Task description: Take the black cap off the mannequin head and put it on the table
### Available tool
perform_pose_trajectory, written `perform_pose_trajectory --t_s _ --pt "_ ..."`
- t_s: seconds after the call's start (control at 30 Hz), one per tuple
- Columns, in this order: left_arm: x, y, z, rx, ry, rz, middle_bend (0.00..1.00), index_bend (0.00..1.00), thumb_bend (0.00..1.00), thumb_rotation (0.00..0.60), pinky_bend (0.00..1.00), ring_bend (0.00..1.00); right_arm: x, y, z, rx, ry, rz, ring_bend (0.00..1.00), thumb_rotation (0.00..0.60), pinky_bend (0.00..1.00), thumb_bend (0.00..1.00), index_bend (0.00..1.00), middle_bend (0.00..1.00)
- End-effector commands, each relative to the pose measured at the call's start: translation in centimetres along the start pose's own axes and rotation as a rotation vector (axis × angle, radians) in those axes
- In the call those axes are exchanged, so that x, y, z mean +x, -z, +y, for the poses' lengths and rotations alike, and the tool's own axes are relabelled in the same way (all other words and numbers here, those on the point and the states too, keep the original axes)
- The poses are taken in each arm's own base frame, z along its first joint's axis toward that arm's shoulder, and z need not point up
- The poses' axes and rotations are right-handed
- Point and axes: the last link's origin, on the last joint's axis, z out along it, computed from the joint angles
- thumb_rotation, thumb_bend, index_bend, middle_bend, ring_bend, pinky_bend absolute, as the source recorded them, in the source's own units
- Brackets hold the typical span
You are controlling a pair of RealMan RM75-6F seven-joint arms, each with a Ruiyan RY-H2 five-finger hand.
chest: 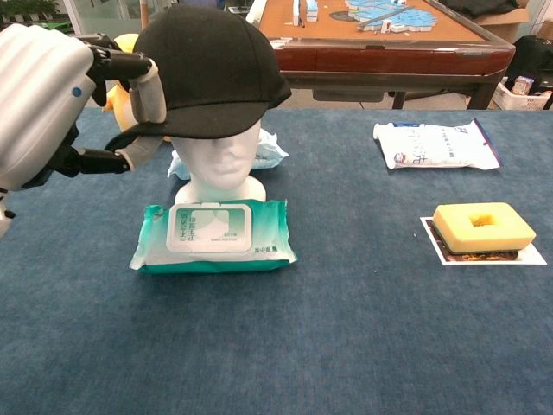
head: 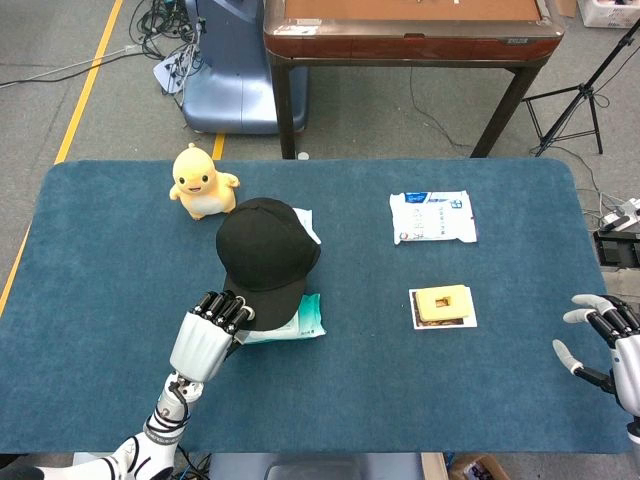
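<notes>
A robot's silver left hand (chest: 43, 99) pinches the brim of a black fabric baseball cap (chest: 212, 73), thumb under the peak and a finger pressed on top, while the cap sits on a white mannequin head (chest: 220, 164) at the left-centre of a blue cloth-covered table (head: 120, 300). The cap is not yet off: its crown covers the head, though the brim is tipped up enough to bare the moulded face below it. The hand lies to the cap's left and on the robot's side of it, gripping the peak's near edge; the cap's long axis runs from that brim away toward the far edge of the table, so a lift up and back toward the robot looks the likely way to free it. The right hand (head: 605, 345) rests far off at the table's right edge, fingers spread and holding nothing, and is well apart from the cap.

The chest view alone shows the mannequin's face and the thumb beneath the brim; both views show a teal-and-white pack of wet wipes (chest: 212, 235) just in front of the mannequin's base. The head view alone shows the right hand and a yellow plush duck (head: 202, 182) just behind the cap, and it hides the mannequin under the crown.
</notes>
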Motion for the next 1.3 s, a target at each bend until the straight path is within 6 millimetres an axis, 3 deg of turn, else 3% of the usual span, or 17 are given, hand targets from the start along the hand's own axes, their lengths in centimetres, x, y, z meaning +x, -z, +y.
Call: perform_pose_trajectory --t_s 0.03,1.3 --pt "-0.1 -0.2 0.0 -0.002 -0.002 0.006 0.62 0.66 0.38 0.600 0.54 0.45 0.0 0.0 0.0 -0.001 0.000 0.001 0.28 0.600 0.50 0.25 0.46 0.34" --pt "1.2 -3.3 -0.6 -0.031 -0.066 0.114 0.63 0.66 0.38 0.600 0.54 0.46 -0.1 -0.1 0.0 -0.002 0.002 -0.005 0.28 0.600 0.50 0.25 0.46 0.34"
